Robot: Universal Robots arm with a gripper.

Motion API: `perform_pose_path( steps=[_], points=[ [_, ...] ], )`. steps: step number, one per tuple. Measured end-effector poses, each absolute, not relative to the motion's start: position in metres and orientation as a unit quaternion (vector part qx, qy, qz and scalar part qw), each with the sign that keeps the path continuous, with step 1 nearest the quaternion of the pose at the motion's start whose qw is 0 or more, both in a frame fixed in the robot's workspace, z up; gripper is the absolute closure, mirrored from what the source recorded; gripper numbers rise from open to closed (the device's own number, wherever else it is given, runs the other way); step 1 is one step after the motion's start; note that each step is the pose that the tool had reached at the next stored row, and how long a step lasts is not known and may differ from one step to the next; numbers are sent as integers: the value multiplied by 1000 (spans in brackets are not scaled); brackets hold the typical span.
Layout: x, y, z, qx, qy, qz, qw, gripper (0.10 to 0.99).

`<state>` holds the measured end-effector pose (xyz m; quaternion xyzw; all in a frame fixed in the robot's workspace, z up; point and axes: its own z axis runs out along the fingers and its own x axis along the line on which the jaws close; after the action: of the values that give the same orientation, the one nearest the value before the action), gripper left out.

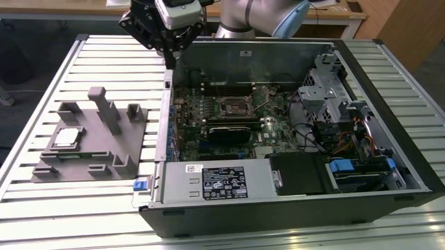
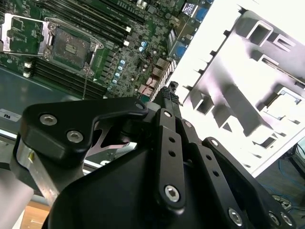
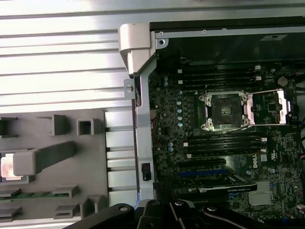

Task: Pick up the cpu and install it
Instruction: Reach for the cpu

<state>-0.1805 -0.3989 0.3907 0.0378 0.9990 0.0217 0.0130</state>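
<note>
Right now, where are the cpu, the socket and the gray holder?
cpu (image 1: 68, 136), exterior view, its pale face.
socket (image 1: 235, 107), exterior view, its dark middle.
gray holder (image 1: 76, 167), exterior view, its flat base.

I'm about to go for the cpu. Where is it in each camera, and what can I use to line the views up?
Exterior view: the cpu lies in the grey holder, to the exterior view's left of the computer case.
First wrist view: the cpu is partly hidden behind a block of the holder.
Second wrist view: probably the pale square in the holder's pocket; hard to be sure.
Shared landmark: the motherboard's open socket.
</note>
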Motion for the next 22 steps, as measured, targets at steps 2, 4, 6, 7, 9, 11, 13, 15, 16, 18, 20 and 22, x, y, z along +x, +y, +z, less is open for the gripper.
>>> perform_pose_path(
  steps=[2,4,6,7,9,11,13,15,16,18,20,22],
  points=[
    [-182,-399,391,38,999,22,13,980],
    [-183,-399,391,38,999,22,13,980],
    [-185,-399,391,38,999,22,13,980],
    [-186,-399,391,38,999,22,13,980],
    [-187,-399,390,38,999,22,13,980],
    [-189,-399,390,38,999,22,13,980],
    [-190,-399,390,38,999,22,13,980],
    [-192,-399,390,38,999,22,13,980],
    [-192,-399,390,38,999,22,13,980],
    [-194,-399,390,38,999,22,13,980],
    [-195,-399,390,38,999,22,13,980],
    [-196,-399,390,38,999,22,13,980]
  ],
)
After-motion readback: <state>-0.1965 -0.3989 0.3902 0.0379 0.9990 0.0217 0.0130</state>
